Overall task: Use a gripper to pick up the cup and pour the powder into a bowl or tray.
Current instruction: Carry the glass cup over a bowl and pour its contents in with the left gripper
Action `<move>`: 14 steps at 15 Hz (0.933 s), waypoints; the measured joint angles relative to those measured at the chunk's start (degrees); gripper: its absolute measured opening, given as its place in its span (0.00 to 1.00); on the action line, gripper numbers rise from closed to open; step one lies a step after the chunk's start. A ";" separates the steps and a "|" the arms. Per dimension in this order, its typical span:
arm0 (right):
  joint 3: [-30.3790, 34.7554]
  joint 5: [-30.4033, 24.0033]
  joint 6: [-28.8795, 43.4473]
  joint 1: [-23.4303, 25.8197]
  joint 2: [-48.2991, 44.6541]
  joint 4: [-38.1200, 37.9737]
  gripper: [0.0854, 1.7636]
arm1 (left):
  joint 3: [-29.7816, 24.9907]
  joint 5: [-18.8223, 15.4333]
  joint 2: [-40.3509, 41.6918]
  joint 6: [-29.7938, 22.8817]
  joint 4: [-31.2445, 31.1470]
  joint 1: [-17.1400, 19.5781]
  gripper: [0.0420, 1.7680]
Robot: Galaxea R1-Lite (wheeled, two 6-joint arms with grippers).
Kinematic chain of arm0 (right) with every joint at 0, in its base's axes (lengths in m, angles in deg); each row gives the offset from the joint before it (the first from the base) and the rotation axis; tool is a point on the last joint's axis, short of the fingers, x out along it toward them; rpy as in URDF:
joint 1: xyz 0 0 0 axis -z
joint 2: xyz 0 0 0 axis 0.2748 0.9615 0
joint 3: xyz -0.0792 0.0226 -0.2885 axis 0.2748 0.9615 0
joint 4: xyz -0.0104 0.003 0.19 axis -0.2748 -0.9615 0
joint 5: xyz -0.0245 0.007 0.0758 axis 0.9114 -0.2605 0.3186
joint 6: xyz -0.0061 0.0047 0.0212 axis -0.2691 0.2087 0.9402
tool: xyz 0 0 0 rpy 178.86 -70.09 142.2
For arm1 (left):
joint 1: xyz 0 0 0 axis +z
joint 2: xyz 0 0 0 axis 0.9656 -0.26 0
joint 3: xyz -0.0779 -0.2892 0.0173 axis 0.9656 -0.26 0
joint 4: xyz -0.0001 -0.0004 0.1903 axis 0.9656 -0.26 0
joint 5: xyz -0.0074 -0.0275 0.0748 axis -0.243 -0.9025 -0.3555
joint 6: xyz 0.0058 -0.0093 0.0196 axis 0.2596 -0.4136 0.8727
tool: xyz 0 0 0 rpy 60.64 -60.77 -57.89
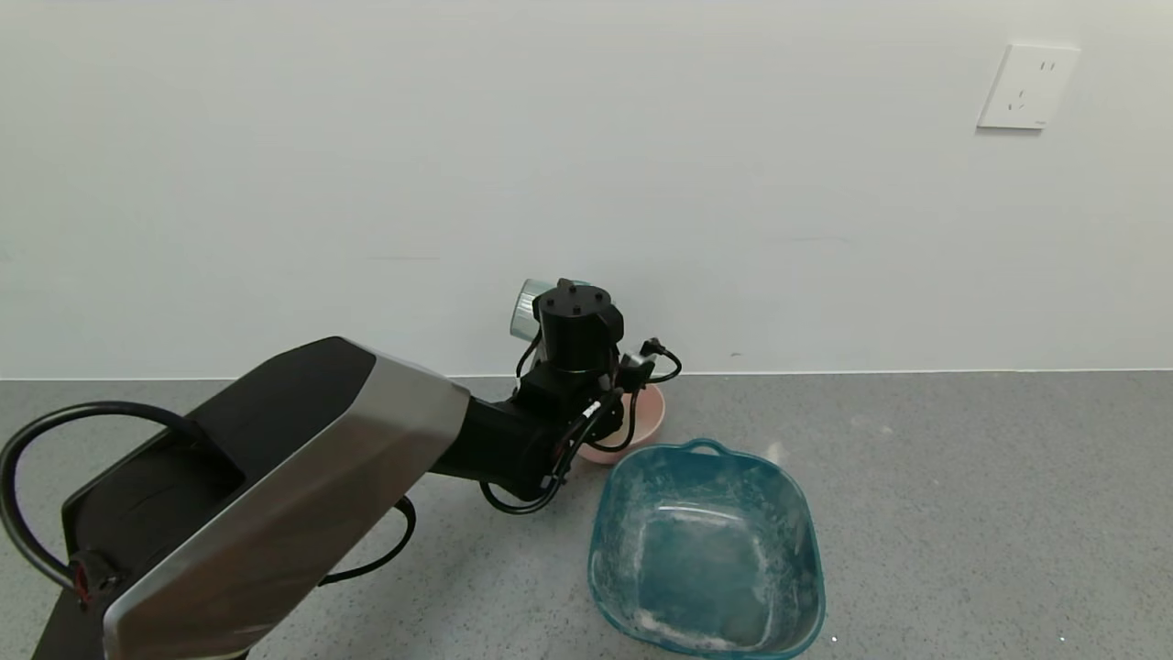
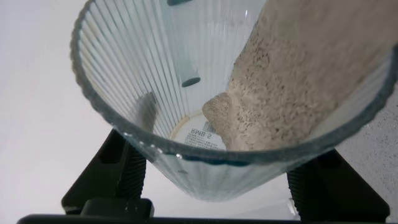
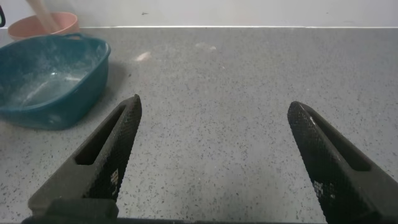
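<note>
So the left gripper (image 1: 559, 316) is up above the pink bowl (image 1: 646, 417), clamped on the cup (image 1: 526, 310), which is tipped over on its side with its mouth pointing away from the wall side of the bowl. In the left wrist view you look straight into the ribbed glass (image 2: 143, 93): the 2 black fingers (image 2: 121, 171) press on either side of it, and the powder (image 2: 292, 81) has slid along the lower wall toward the rim in a clumpy beige mass, with a round label visible through the bottom. The bowl sits on the grey speckled counter (image 1: 962, 477) close to the white wall (image 1: 641, 165), mostly hidden behind the wrist and its loose black cables (image 1: 550, 477). Just in front of the bowl, nearly touching it, is the teal tub (image 1: 706, 550) with white residue smeared inside. Over on the far side of the tub from the bowl, the right gripper (image 3: 214, 155) hangs well up over bare counter, fingers spread wide apart and holding nothing. A wall socket (image 1: 1026, 87) sits high up on the wall, well right of the bowl.
</note>
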 joint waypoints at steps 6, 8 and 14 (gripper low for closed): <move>0.00 -0.01 0.01 0.00 0.00 0.00 0.97 | -0.37 0.17 0.09 0.07 0.00 -0.06 0.72; 0.00 -0.01 0.00 0.00 0.00 0.00 0.97 | -0.46 0.22 0.11 0.07 -0.04 -0.06 0.72; 0.00 0.00 0.00 0.00 0.00 0.00 0.97 | -1.22 0.30 0.34 0.10 -0.20 -0.06 0.72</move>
